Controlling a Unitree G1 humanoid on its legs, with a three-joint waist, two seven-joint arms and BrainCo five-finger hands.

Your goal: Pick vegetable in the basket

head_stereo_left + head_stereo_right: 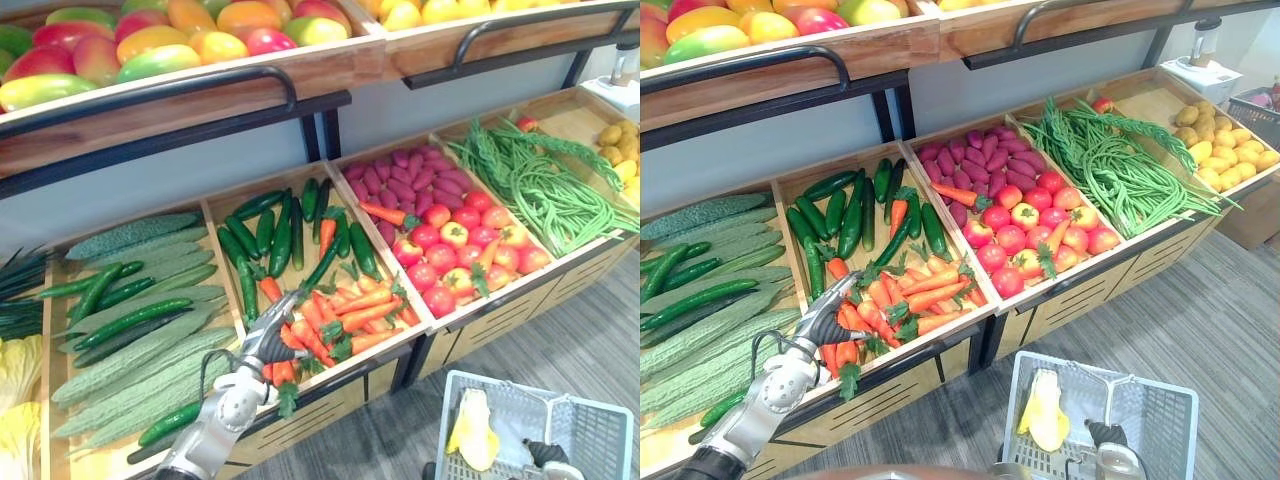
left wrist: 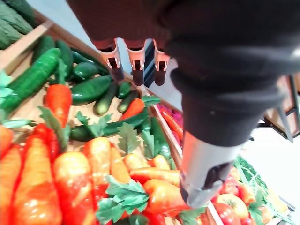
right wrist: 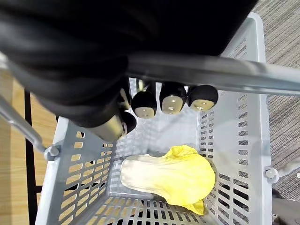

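My left hand (image 1: 266, 338) hangs just above a heap of orange carrots (image 1: 352, 312) with green tops, in the middle bin of the wooden stand. In the left wrist view its fingers (image 2: 136, 64) are straight and its thumb stands apart, holding nothing, with the carrots (image 2: 96, 165) right under them. My right hand (image 1: 1106, 438) is shut on the handle (image 3: 213, 75) of a grey plastic basket (image 1: 1183, 402) held above the floor at the lower right. Its fingers (image 3: 171, 99) curl round the bar. A yellow-white cabbage (image 3: 174, 177) lies in the basket.
Dark cucumbers (image 1: 282, 232) lie behind the carrots, and bitter gourds (image 1: 140, 345) fill the bin to the left. To the right are tomatoes (image 1: 462, 248), purple sweet potatoes (image 1: 405, 178), green beans (image 1: 540, 185) and potatoes (image 1: 620, 145). Mangoes (image 1: 150, 40) sit on the upper shelf.
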